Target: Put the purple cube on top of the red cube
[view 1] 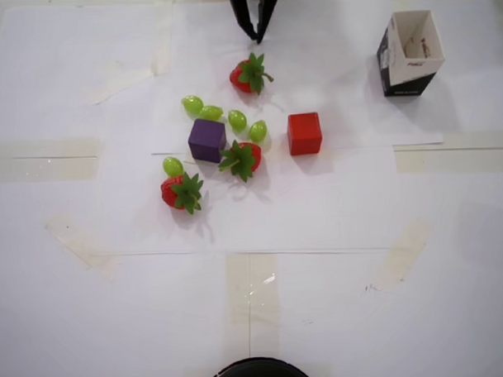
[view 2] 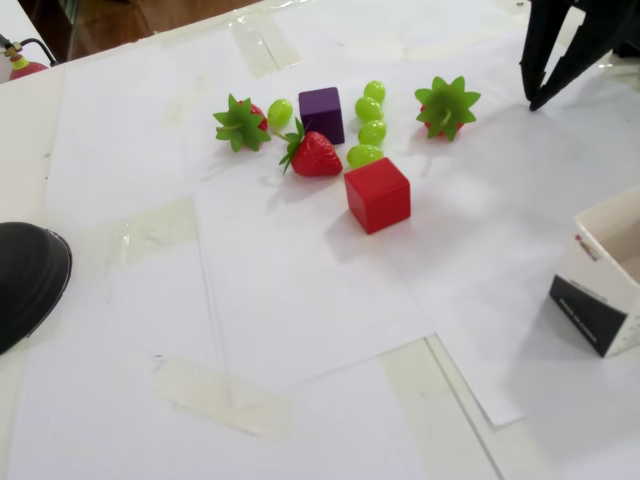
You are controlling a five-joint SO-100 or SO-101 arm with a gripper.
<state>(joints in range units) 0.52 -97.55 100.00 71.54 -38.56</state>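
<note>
The purple cube point(view 1: 207, 139) sits on the white paper left of centre in the overhead view, among strawberries and green grapes; it also shows in the fixed view point(view 2: 322, 113). The red cube point(view 1: 304, 134) stands apart to its right, in the fixed view point(view 2: 377, 194) nearer the camera. My gripper point(view 1: 255, 38) hangs at the top edge of the overhead view, beyond both cubes, holding nothing. Its black fingers meet at the tips in the fixed view point(view 2: 533, 101), so it looks shut.
Three strawberries point(view 1: 249, 74) point(view 1: 242, 158) point(view 1: 182, 192) and several green grapes point(view 1: 237, 119) crowd the purple cube. An open paper box point(view 1: 409, 52) stands at the right. A black round object point(view 1: 258, 374) sits at the bottom edge.
</note>
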